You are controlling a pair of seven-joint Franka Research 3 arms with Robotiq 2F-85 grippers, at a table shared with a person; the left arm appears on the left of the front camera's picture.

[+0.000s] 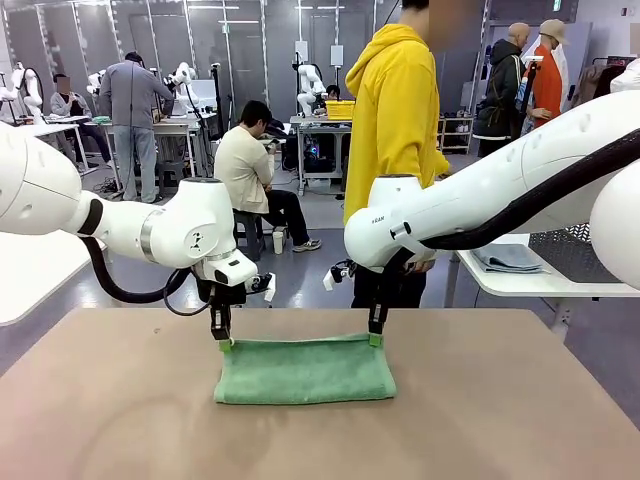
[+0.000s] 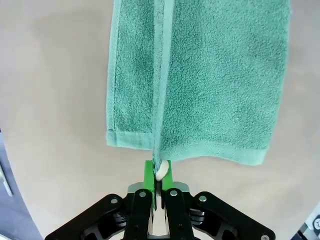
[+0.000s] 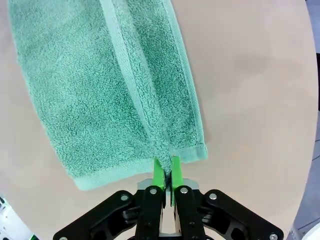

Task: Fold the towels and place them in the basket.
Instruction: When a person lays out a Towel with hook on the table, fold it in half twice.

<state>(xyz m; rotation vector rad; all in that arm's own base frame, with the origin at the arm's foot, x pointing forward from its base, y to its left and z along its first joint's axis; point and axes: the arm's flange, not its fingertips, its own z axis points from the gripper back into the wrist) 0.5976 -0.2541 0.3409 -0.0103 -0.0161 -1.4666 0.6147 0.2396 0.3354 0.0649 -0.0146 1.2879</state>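
My left jaws and right jaws each pinch a far corner of the towel (image 1: 305, 372), nearly closed on the cloth. It lies folded in half on the worktop (image 1: 500, 420). I reckon gripping both corners lays the fold square.

One green towel (image 1: 305, 370), one grey-blue towel (image 1: 508, 258), one basket (image 1: 578, 254), two claws (image 1: 225, 344) (image 1: 375, 340)

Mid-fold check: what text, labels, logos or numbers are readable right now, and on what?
No text is readable.
Small dark mark on the right arm: too small to read.
Small emblem on the left arm: no legible letters.
On the green towel and its white loop: no print visible.
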